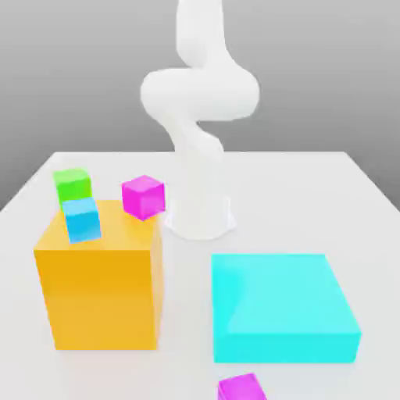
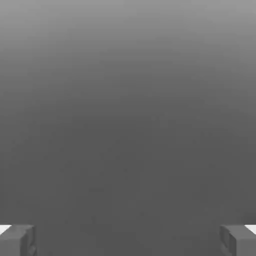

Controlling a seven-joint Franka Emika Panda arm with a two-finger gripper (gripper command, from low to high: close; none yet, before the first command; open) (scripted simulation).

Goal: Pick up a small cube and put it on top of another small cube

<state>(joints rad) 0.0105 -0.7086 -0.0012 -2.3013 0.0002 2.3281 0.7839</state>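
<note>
My gripper (image 2: pixel 128 241) stands wide open, empty. The violet-magenta cube (image 1: pixel 241 388) sits at seven o'clock from the cyan block (image 1: pixel 281 293), probably on the table (image 1: pixel 183 312); a low, off-centre approach could clip that block and spoil the grasp.

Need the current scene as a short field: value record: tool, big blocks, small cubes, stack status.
tool: open, nothing between the fingertips
orange block: exterior view's left
on orange block: green cube, blue cube, magenta cube at the edge toward the exterior view's right
cyan block: exterior view's right, lower than the orange block
second magenta cube: at the near edge of the exterior view, partly cut off
stack of small cubes: not made yet
</note>
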